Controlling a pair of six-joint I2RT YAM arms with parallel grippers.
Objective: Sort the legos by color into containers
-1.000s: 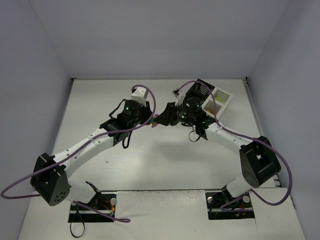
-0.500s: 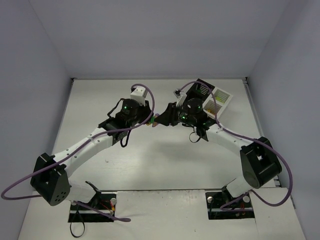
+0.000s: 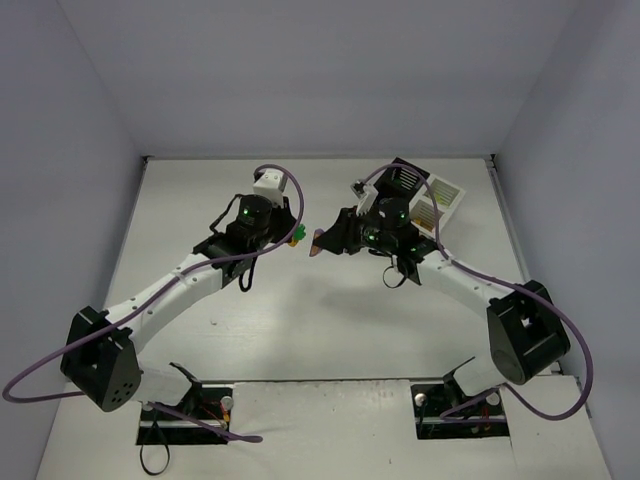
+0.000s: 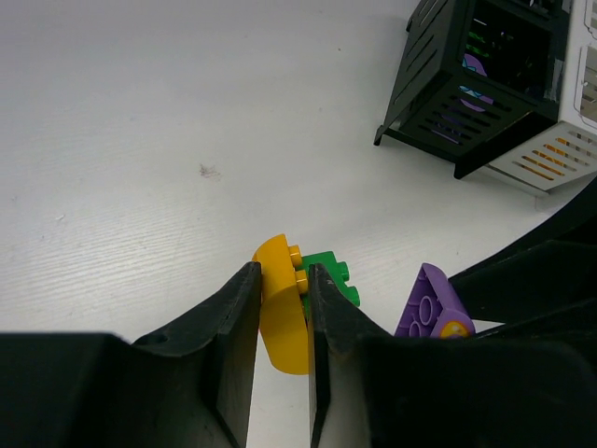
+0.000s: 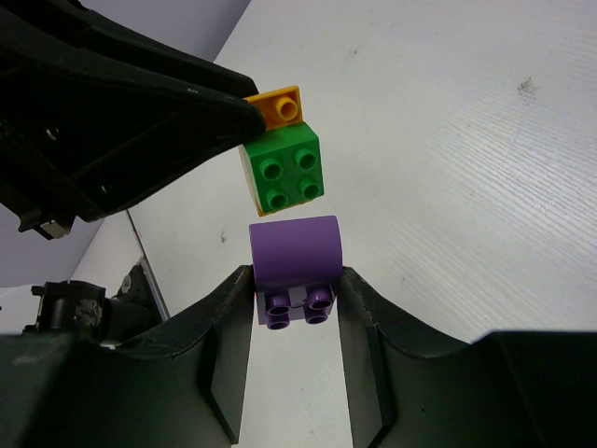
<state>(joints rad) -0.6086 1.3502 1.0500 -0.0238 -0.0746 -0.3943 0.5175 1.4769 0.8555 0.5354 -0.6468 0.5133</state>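
Left wrist shows your left claw [image 4: 282,280] clamping a yellow-and-green brick [image 4: 280,327]. Your right claw [image 5: 294,282] grips a purple brick [image 5: 294,247].

I look down on a white table [image 3: 300,320] with thin lines running across its top. There is one small dark spot [image 4: 207,171] on it. Plain, pale grey-purple walls [image 3: 320,80] stand at the back and on both sides.

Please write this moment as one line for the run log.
left gripper: shut on orange rounded plastic brick with green brick attached | right gripper: shut on purple rounded plastic brick | pieces apart
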